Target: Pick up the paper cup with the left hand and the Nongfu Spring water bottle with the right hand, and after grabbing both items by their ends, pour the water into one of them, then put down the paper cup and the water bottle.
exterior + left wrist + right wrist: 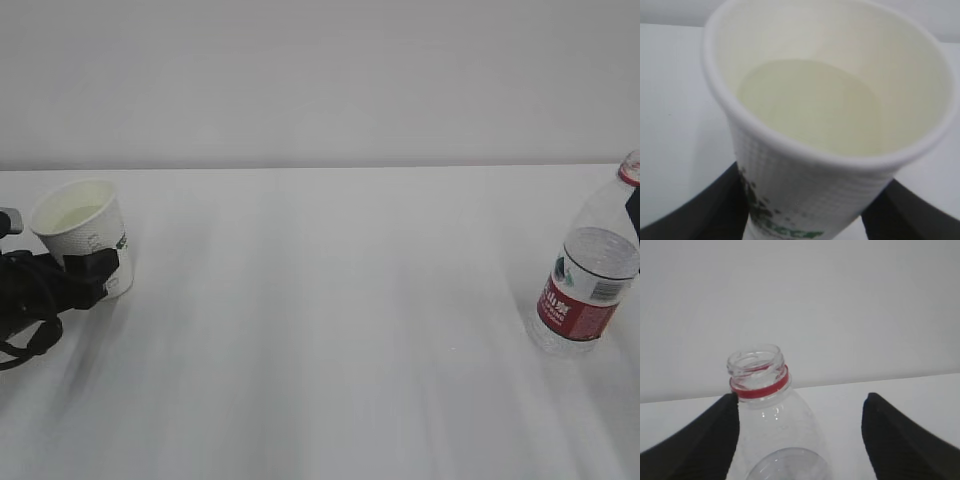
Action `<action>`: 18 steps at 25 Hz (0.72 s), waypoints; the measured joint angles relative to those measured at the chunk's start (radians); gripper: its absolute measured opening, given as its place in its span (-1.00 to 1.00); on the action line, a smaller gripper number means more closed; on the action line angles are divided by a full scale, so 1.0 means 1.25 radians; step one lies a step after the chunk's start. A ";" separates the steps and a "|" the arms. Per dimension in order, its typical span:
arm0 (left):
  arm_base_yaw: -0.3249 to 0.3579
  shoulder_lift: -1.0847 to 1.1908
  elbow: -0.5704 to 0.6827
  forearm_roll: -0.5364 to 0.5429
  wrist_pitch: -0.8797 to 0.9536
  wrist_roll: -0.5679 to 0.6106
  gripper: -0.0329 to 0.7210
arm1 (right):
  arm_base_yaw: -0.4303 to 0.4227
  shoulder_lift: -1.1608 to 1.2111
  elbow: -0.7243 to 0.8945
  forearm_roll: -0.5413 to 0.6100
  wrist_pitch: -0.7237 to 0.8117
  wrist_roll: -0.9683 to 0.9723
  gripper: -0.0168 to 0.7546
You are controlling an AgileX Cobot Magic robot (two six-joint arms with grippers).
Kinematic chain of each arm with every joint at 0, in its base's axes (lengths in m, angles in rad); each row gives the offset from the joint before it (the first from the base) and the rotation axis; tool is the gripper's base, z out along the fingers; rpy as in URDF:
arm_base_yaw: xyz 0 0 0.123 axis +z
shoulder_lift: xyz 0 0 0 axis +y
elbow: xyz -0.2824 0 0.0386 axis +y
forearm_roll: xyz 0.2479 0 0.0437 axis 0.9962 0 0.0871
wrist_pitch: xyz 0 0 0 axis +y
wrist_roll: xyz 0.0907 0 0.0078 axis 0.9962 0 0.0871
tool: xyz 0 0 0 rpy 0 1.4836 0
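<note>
Showing white characters, unreadable, the bottle's red label (572,308); cup logo (790,231) green.

The left hand (85,275) sits low at the left edge of the exterior frame, fingers clamped. The right hand (800,437) shows parted fingers in its wrist view's lower corners.

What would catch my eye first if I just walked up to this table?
Probably the paper cup at far left, tilted and holding pale water, with the left hand around its base. Next, the uncapped Nongfu Spring water bottle leaning at the far right edge.
</note>
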 joint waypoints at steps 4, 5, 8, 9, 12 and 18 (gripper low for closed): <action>0.000 0.000 0.000 -0.003 0.000 0.002 0.33 | 0.000 0.000 0.000 0.000 0.000 0.000 0.54; 0.000 0.000 0.000 -0.003 0.000 0.002 0.33 | 0.000 0.000 0.000 0.000 0.000 0.000 0.54; 0.000 0.000 0.000 -0.003 0.000 0.002 0.33 | 0.000 0.000 0.000 0.000 0.000 0.000 0.54; 0.000 0.000 0.000 -0.003 0.000 0.002 0.33 | 0.000 0.000 0.000 0.000 0.000 0.000 0.54; 0.000 0.000 0.000 -0.003 0.000 0.002 0.32 | 0.000 0.000 0.000 0.000 0.000 0.000 0.54; 0.000 0.000 0.000 -0.003 0.000 0.002 0.32 | 0.000 0.000 0.000 0.000 0.000 -0.001 0.54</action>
